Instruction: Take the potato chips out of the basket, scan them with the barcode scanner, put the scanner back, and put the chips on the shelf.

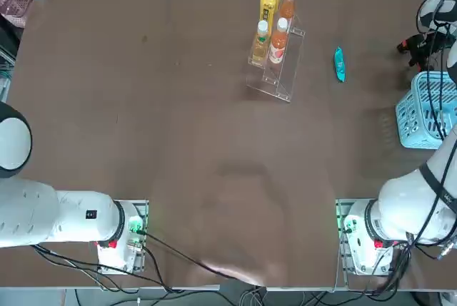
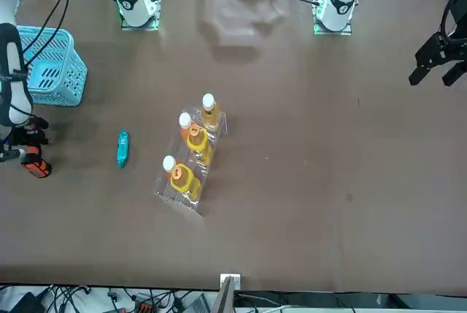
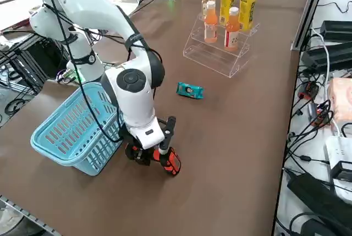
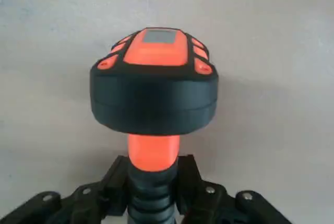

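The potato chips (image 1: 339,64) (image 2: 122,149) (image 3: 190,90), a small teal packet, lie flat on the brown table between the shelf and the basket. My right gripper (image 3: 155,149) (image 4: 154,185) is shut on the black handle of the barcode scanner (image 3: 169,162) (image 4: 154,93) (image 1: 408,44) (image 2: 35,167). It holds the scanner low over the table, just past the far end of the light blue basket (image 1: 427,110) (image 2: 47,65) (image 3: 77,129). The scanner's black and orange head shows in the middle of the wrist view. The clear stepped shelf (image 1: 280,78) (image 3: 212,57) stands left of the chips in the top view.
Several orange and yellow bottles (image 1: 270,17) (image 3: 231,5) stand on the shelf's tiers. Cables and boxes (image 3: 324,109) lie along the table's far edge beside the scanner. The basket's inside shows nothing in the side view.
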